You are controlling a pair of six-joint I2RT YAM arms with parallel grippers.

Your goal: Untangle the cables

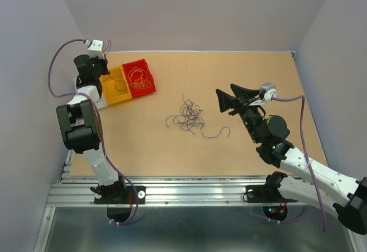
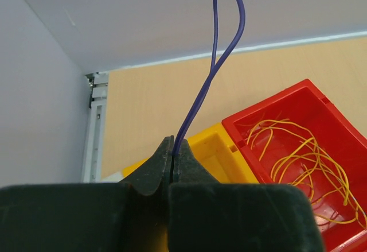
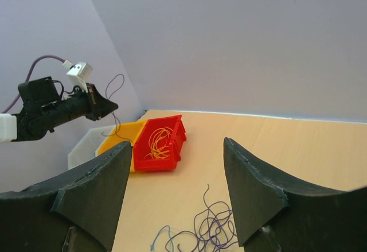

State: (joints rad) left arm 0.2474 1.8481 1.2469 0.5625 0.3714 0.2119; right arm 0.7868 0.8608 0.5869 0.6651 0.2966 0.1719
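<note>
At the far left, a thin blue cable (image 2: 202, 94) is being pinched between the clenched fingers of the left gripper (image 2: 172, 155), which is being held raised over the far-left corner of the worktop (image 1: 258, 74). The cable is being carried upward from the fingertips as a doubled strand, out past the top of the left wrist view. Just below and to the right of that gripper, a yellow bin (image 1: 117, 94) is being kept side by side with a red bin (image 1: 150, 90), the two touching. A loose bundle of orange-yellow cables (image 1: 139, 79) is being contained in the red one. Near the middle of the worktop, well apart from the bins, the dark cables (image 1: 187, 119) are lying in a tangled heap, with one lighter strand (image 1: 218, 132) trailing off at its right. On the right, the right gripper (image 3: 176, 148) is being held off the worktop with its fingers spread wide, and nothing is being grasped between them.
</note>
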